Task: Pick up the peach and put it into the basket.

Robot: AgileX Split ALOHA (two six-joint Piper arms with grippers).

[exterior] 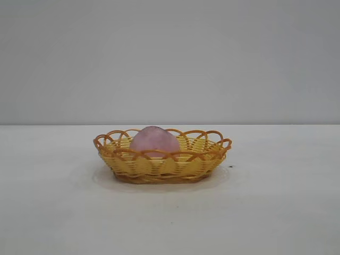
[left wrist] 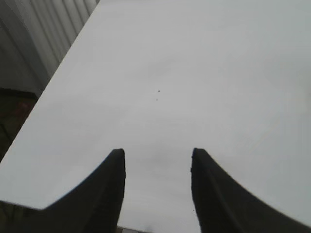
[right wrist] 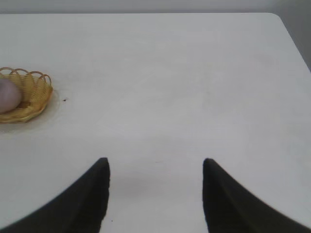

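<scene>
A: Any writing or labels to read?

B: None that I can make out on the basket or the peach.

A: Where is the peach?

B: Inside the basket, toward its left half, its dome rising above the looped rim. The basket stands mid-table, with bare surface on every side of it.

A: And the edges?

B: The left wrist view shows a table edge running along beside the left gripper, a ribbed wall beyond it. The right wrist view shows a far rounded corner.

A: The claws?

B: Left gripper released, fingers spread over bare table. Right gripper likewise released, holding nothing, well apart from the basket.
</scene>
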